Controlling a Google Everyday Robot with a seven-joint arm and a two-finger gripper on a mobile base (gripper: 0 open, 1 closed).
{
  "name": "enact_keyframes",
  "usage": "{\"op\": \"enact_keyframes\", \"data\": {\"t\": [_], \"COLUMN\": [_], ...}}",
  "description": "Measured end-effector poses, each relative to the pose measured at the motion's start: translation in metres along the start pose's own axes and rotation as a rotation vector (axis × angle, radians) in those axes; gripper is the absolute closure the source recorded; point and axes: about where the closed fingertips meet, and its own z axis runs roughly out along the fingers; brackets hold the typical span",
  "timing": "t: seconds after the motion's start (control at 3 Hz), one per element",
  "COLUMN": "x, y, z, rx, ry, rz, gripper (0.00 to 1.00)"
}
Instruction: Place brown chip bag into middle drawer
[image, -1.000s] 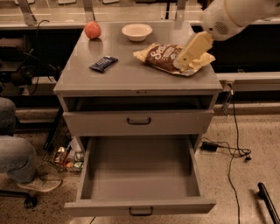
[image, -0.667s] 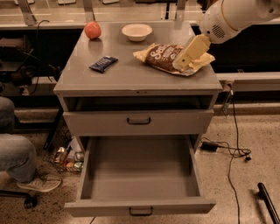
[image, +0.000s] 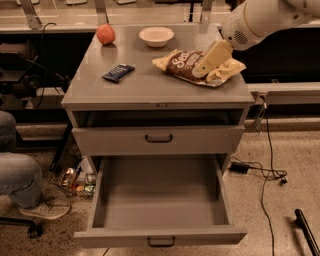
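Observation:
The brown chip bag (image: 182, 65) lies crinkled on the right side of the grey cabinet top (image: 150, 87), dark brown with pale yellow edges. My gripper (image: 212, 58), cream-coloured on a white arm reaching in from the upper right, hangs well above the bag's right half and hides part of it. The middle drawer (image: 160, 200) is pulled fully open below and nothing lies inside it; its black handle (image: 161, 242) is at the bottom edge of the view.
A white bowl (image: 156, 36), a red apple (image: 105, 34) and a small dark blue wrapped bar (image: 118, 72) are on the top. The upper drawer (image: 158, 138) is shut. A seated person's leg (image: 20, 185) is at the left, cables (image: 265, 172) lie at the right.
My gripper has shifted slightly left over the chip bag. The bag, drawers and other objects have not moved.

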Motion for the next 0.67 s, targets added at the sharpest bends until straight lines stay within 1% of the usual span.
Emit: {"op": "enact_keyframes", "data": {"t": [0.33,0.67], "x": [0.002,0.005], "y": [-0.026,-0.050], "z": [0.043,0.091], "rx": [0.029,0.035], "ry": [0.005,0.010], "rz": [0.012,0.048], "gripper": [0.00,0.00]}}
